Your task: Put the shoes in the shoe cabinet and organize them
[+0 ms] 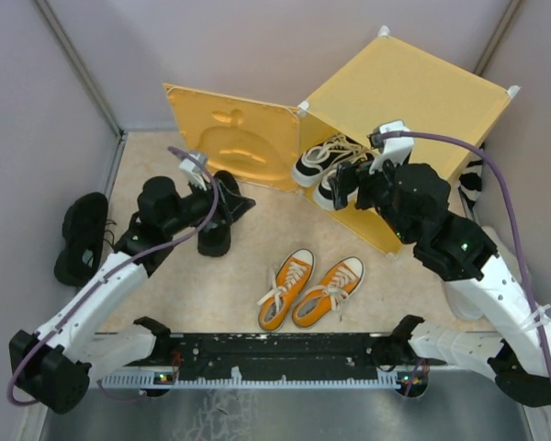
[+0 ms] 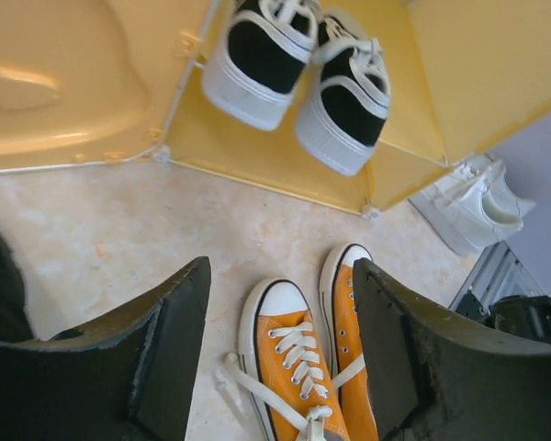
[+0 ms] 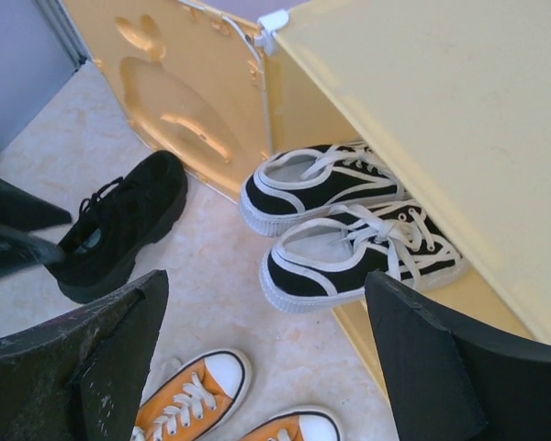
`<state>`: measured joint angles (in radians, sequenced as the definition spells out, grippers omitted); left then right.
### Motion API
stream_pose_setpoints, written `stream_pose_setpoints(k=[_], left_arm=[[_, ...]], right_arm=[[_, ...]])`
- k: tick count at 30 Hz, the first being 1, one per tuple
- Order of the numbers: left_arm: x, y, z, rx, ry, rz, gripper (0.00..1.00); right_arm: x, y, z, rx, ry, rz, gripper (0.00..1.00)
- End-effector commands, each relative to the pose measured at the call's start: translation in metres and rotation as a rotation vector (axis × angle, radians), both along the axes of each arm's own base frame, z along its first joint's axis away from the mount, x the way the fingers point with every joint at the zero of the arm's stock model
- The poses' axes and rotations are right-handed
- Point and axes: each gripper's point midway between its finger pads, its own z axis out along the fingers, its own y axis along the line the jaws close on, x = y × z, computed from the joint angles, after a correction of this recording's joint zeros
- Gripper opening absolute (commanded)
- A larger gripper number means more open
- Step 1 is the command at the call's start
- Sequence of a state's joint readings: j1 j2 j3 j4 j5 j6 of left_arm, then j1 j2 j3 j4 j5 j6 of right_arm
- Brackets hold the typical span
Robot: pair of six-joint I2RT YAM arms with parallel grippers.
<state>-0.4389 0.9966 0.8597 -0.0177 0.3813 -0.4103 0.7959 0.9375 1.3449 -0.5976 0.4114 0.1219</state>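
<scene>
The yellow shoe cabinet [image 1: 413, 92] stands at the back right with its embossed door [image 1: 234, 138] swung open. The black-and-white pair [image 1: 323, 163] lies in its lower opening, toes in, heels sticking out; it also shows in the right wrist view [image 3: 349, 230]. The orange pair [image 1: 312, 289] lies on the floor in the middle. One black shoe [image 1: 216, 225] lies by the door, another [image 1: 81, 237] at far left. My left gripper [image 1: 241, 205] is open and empty; it is above the black shoe by the door. My right gripper [image 1: 346, 188] is open and empty next to the black-and-white pair.
A cream-white pair [image 2: 473, 207] sits on the floor to the right of the cabinet. Grey walls close in the left, back and right sides. The open door stands behind the near black shoe [image 3: 119, 230].
</scene>
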Motion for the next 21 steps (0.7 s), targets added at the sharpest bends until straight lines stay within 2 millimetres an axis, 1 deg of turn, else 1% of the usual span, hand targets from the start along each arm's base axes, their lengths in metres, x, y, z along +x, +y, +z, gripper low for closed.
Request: stream_pose_setpoints(k=[1, 4, 5, 7, 9, 10, 12, 14, 16, 18, 21], left_arm=[[0.001, -0.035, -0.021, 0.011, -0.098, -0.032, 0.72], [0.012, -0.052, -0.022, -0.028, -0.181, 0.009, 0.79], [0.018, -0.058, -0.026, -0.028, -0.198, 0.024, 0.8], [0.033, -0.069, -0.033, 0.013, -0.235, 0.069, 0.82], [0.045, -0.081, -0.035, 0.054, -0.281, 0.099, 0.82], [0.049, -0.087, -0.036, 0.064, -0.315, 0.114, 0.82], [0.057, -0.093, -0.029, 0.059, -0.388, 0.159, 0.82], [0.071, -0.096, -0.026, 0.055, -0.429, 0.206, 0.82], [0.08, -0.106, -0.028, 0.069, -0.445, 0.199, 0.77], [0.084, -0.118, -0.027, 0.065, -0.464, 0.183, 0.75], [0.087, -0.128, -0.026, 0.075, -0.49, 0.177, 0.75]], right_arm=[[-0.004, -0.012, 0.056, 0.033, -0.095, -0.018, 0.89], [-0.004, -0.02, 0.075, 0.001, -0.112, -0.036, 0.89], [-0.005, -0.024, 0.08, -0.005, -0.12, -0.048, 0.89], [-0.007, -0.031, 0.089, -0.009, -0.138, -0.067, 0.89], [-0.01, -0.037, 0.096, -0.003, -0.148, -0.078, 0.89], [-0.011, -0.039, 0.096, -0.002, -0.149, -0.081, 0.89], [-0.013, -0.042, 0.093, 0.0, -0.144, -0.088, 0.9], [-0.014, -0.044, 0.088, 0.006, -0.139, -0.095, 0.9], [-0.015, -0.043, 0.083, 0.016, -0.137, -0.094, 0.9], [-0.015, -0.044, 0.077, 0.019, -0.133, -0.096, 0.9], [-0.016, -0.047, 0.073, 0.016, -0.128, -0.106, 0.91]])
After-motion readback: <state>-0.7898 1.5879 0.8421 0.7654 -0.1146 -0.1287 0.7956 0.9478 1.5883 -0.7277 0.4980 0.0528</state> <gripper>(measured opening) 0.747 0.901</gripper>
